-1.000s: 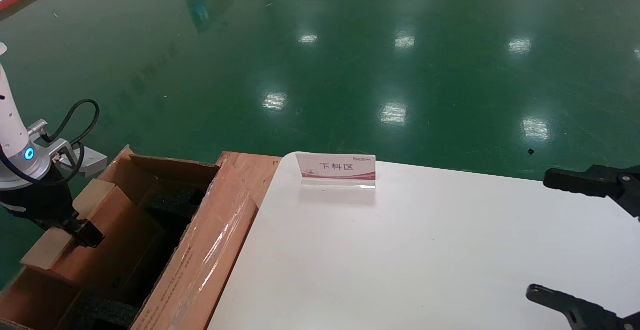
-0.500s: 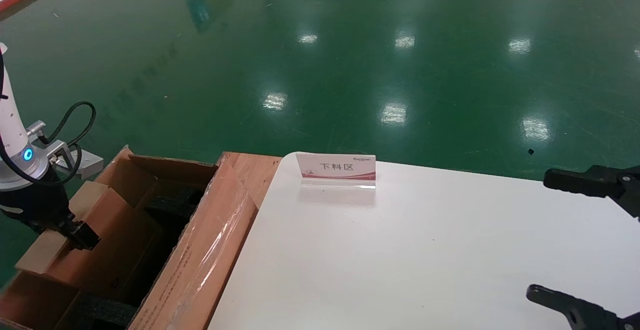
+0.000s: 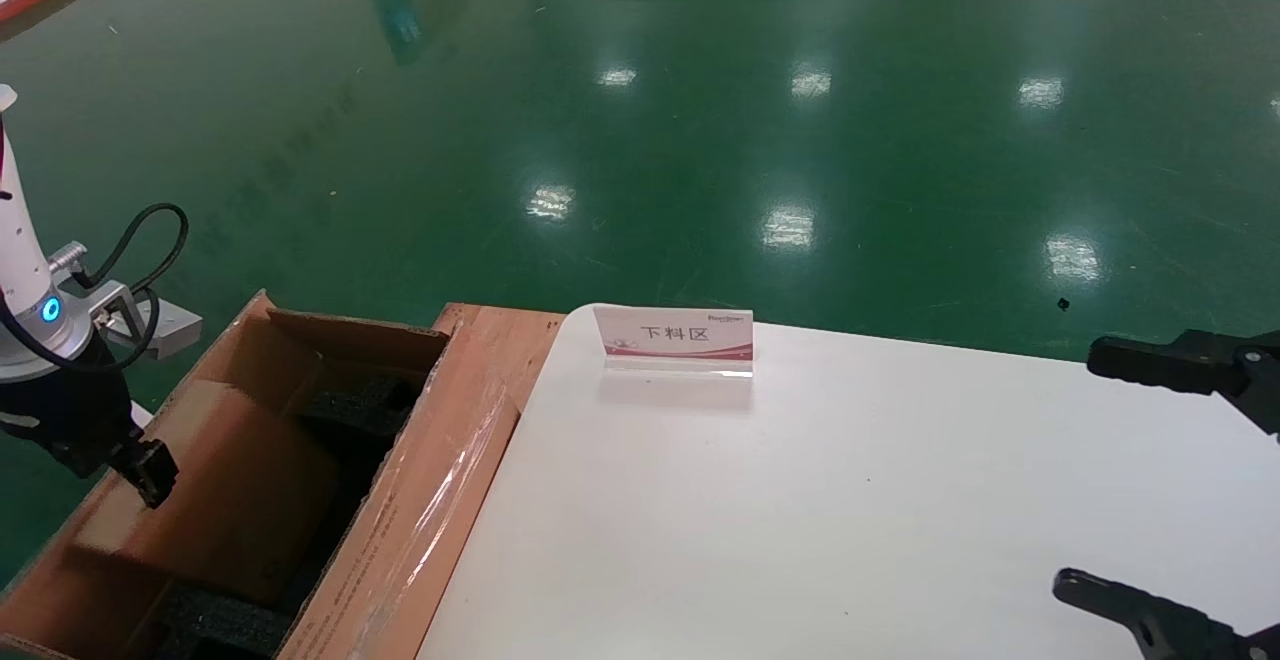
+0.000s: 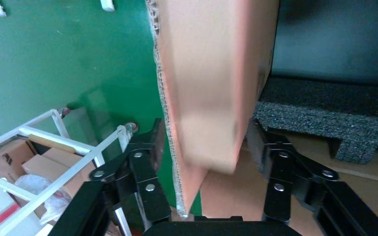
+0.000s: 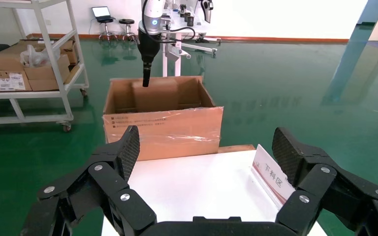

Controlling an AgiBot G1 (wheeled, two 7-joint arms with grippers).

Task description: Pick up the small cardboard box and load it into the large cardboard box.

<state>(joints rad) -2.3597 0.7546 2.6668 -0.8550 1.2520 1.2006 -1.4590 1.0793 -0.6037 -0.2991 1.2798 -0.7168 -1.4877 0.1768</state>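
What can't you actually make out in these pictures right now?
- Whether the left gripper grips the small cardboard box: the wrist view is blurred, the head view too far.
- Large cardboard box floor: hidden by walls and the small box.
- Right gripper: cut by the head view's edge.

Factory or warehouse floor, we'd say.
We see a glossy green epoxy floor (image 3: 800, 120), a white metal rack (image 5: 39, 78) stacked with cartons (image 5: 15, 69), and a white desk (image 3: 850, 500) with a "下料区" sign (image 3: 675, 338).
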